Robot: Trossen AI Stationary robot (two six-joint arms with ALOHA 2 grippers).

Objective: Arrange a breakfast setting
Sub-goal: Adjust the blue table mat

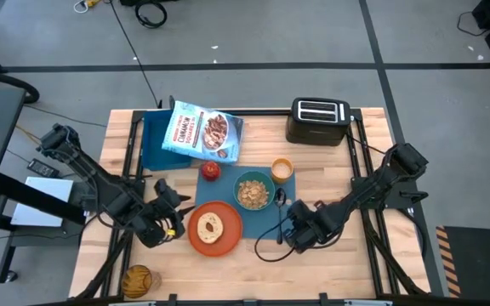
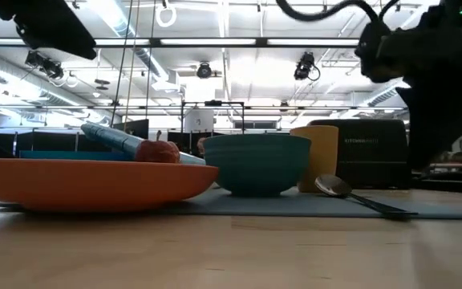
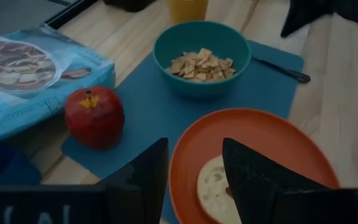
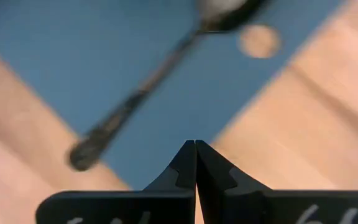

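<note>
One placemat (image 1: 249,217) carries one orange plate (image 1: 225,236) with one bread piece (image 1: 207,226), one teal bowl (image 1: 253,191) of cereal and one spoon (image 1: 280,214). One apple (image 1: 210,170) sits at the mat's far corner, one cup (image 1: 282,170) at the other far corner and one cereal bag (image 1: 201,132) just beyond the apple. The left gripper (image 3: 194,177) hovers part open and empty over the plate's rim; the right gripper (image 4: 195,163) is closed and empty beside the spoon handle. In the low view the plate hides the bread.

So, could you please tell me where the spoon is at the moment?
In the high view the spoon lies on the placemat's right part, just right of the teal bowl, below the orange cup.
</note>
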